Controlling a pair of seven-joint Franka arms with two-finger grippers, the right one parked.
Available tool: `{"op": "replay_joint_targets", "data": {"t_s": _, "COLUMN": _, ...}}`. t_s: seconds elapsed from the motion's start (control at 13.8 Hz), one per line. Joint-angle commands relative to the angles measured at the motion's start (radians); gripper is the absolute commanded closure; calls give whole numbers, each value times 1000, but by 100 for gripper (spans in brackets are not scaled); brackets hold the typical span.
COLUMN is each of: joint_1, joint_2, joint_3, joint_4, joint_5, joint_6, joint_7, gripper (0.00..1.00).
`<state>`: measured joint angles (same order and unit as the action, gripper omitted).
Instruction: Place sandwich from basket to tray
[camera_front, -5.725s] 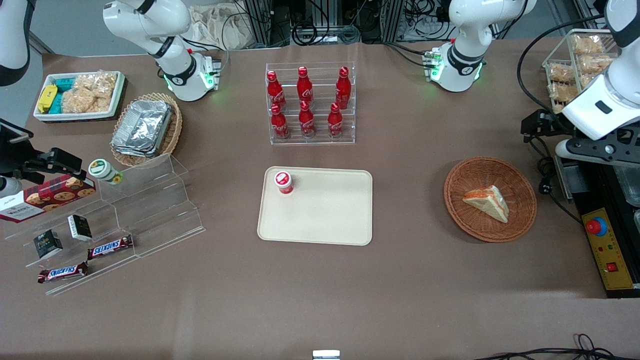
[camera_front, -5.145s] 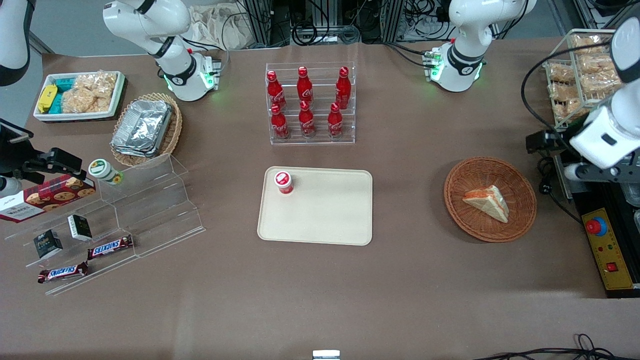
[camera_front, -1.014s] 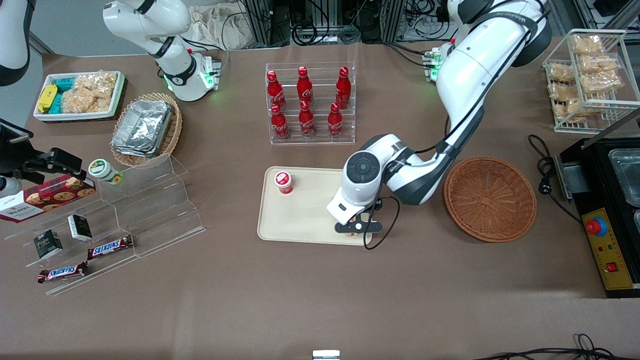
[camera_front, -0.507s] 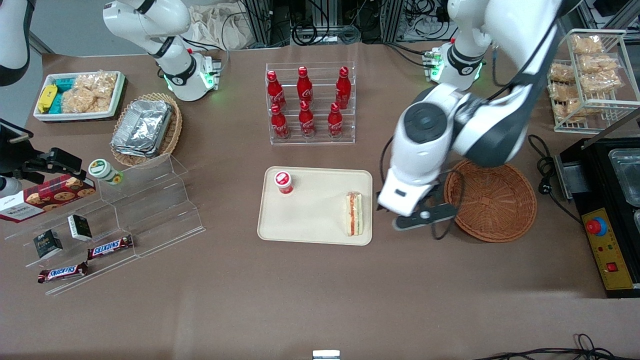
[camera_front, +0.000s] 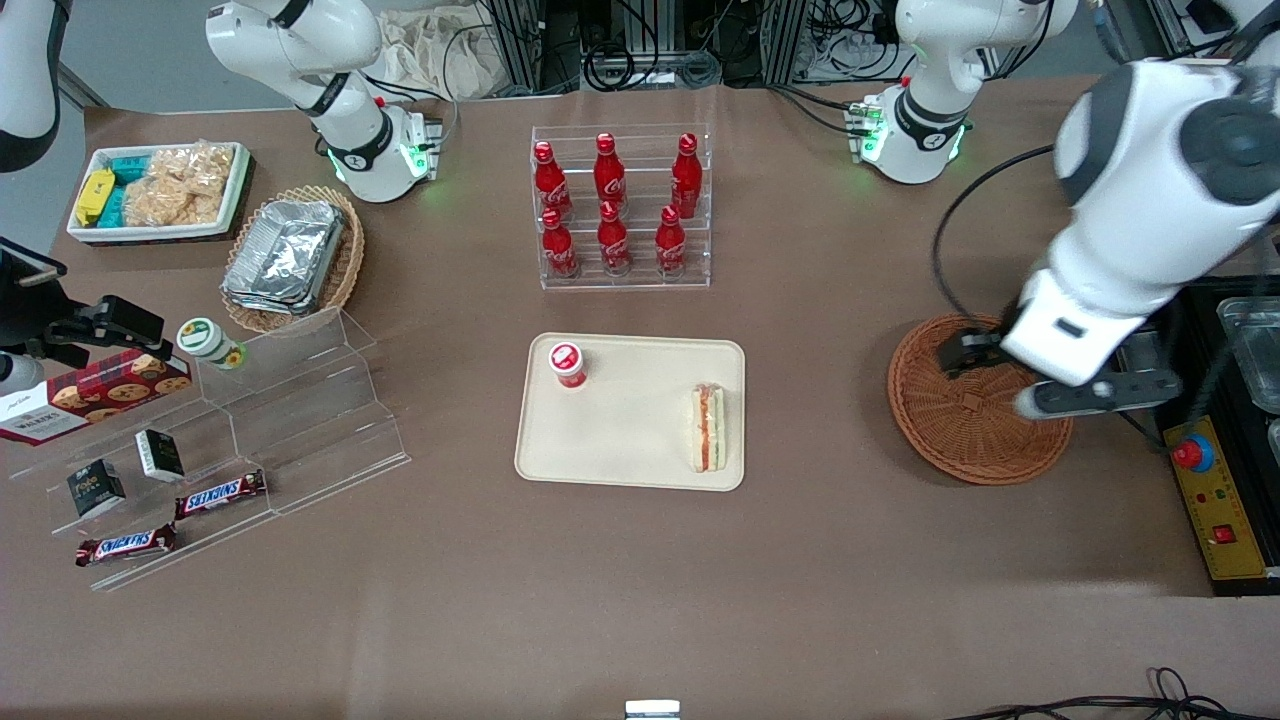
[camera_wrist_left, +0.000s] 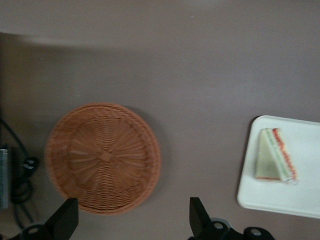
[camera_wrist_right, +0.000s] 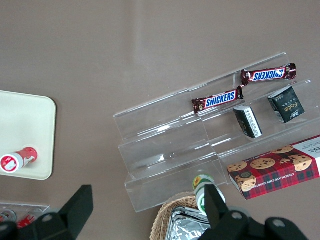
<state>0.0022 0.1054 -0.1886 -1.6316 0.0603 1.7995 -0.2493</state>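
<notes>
**Inspector A:** Where does the sandwich (camera_front: 708, 428) lie?

**Inspector B:** It rests on the tray (camera_front: 630, 440), along the tray edge nearest the basket (camera_front: 960, 440), standing on a side with the orange-red and green filling facing up. A red-capped cup (camera_front: 567, 364) stands at the tray corner nearest the rack of red bottles (camera_front: 618, 208), well apart from the sandwich.

**Inspector A:** And the basket?

**Inspector B:** The basket sits on the brown table (camera_front: 640, 580) toward the working arm's end, apart from the tray. The wrist view shows its woven bowl (camera_wrist_left: 102, 157) with nothing in it.

**Inspector A:** State of the gripper (camera_wrist_left: 131, 220)?

**Inspector B:** It hangs above the basket, holding nothing. Its two fingers (camera_wrist_left: 65, 216) stand wide apart, with bare wicker and table between them. In the front view the arm's wrist covers part of the basket's rim.
</notes>
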Motion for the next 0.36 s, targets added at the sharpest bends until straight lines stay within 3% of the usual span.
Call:
{"op": "replay_joint_targets", "data": {"t_s": 0.0, "joint_1": -51, "joint_2": -61, "joint_3": 127, "joint_4": -42, "joint_5": -22, "joint_6": -38, "joint_7": 169, "gripper": 0}}
{"op": "replay_joint_targets", "data": {"t_s": 0.29, "joint_1": -44, "joint_2": -38, "joint_3": 179, "joint_4": 30, "joint_5": -23, "joint_6": -94, "joint_7": 402, "gripper": 0}}
